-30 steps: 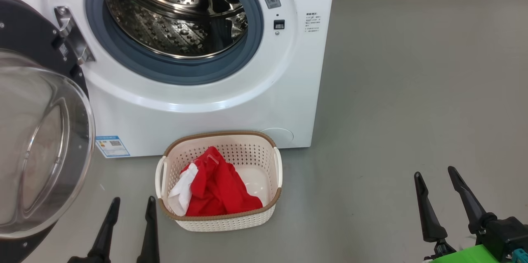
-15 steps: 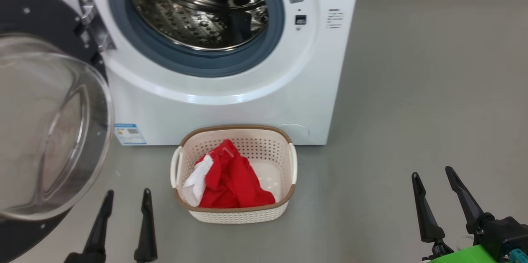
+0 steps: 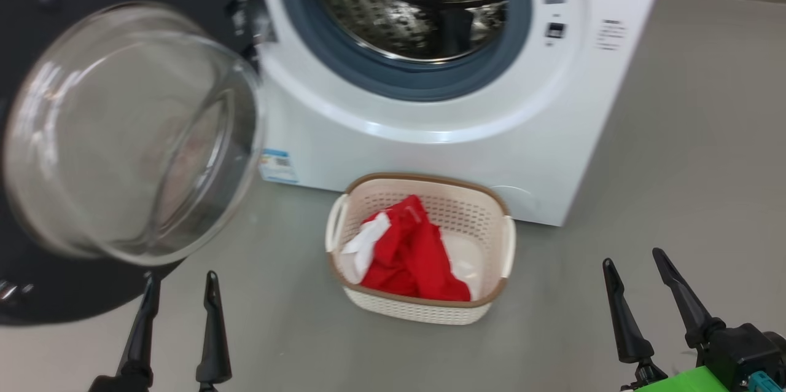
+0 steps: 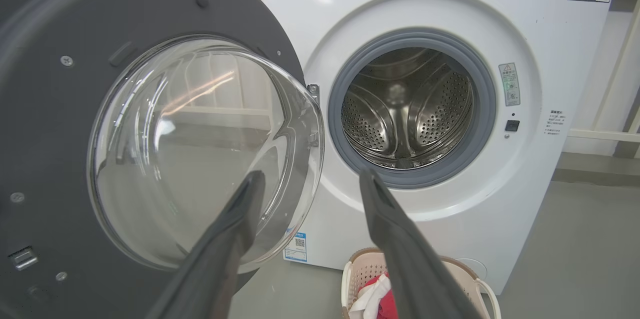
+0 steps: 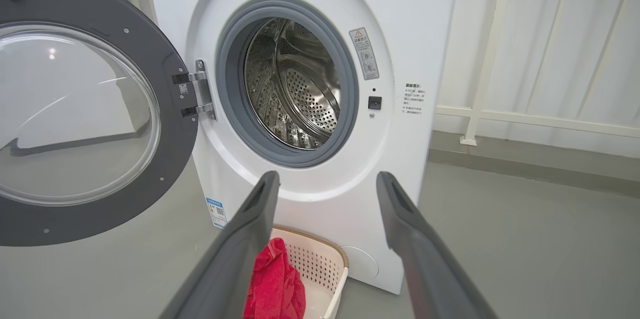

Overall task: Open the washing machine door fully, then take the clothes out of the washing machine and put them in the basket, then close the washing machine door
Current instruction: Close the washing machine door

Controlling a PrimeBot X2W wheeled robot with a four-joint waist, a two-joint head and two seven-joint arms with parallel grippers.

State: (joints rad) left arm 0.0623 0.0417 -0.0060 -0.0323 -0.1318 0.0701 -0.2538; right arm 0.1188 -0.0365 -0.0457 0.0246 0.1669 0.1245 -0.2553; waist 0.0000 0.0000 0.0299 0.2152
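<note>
Since a second ago the head camera has swung left, so the whole scene sits further right in its view; the things themselves have kept their places. Bright red clothes (image 3: pixel 411 257), one with a white part at the left side, lie heaped inside the basket (image 3: pixel 424 312). They fill its left and middle, and a patch of pale bottom shows at the right.

The cream perforated basket, with its brown woven-look rim and white side handles, stands on the grey floor (image 3: pixel 675 164) just in front of the washing machine (image 3: pixel 466 152). It sits ahead of and between the two grippers, apart from both. The left gripper (image 3: pixel 182 276) is at the lower left and the right gripper (image 3: pixel 633 255) at the lower right. Both sets of jaws are spread wide and released, grasping nothing.

Behind the basket, a grey rubber ring (image 3: pixel 393 82) frames the perforated steel drum (image 3: pixel 417 5). The washing machine door (image 3: pixel 129 134) hangs wide open on its left hinge, with its clear glass bowl bulging out of a black rim above the left jaws.
</note>
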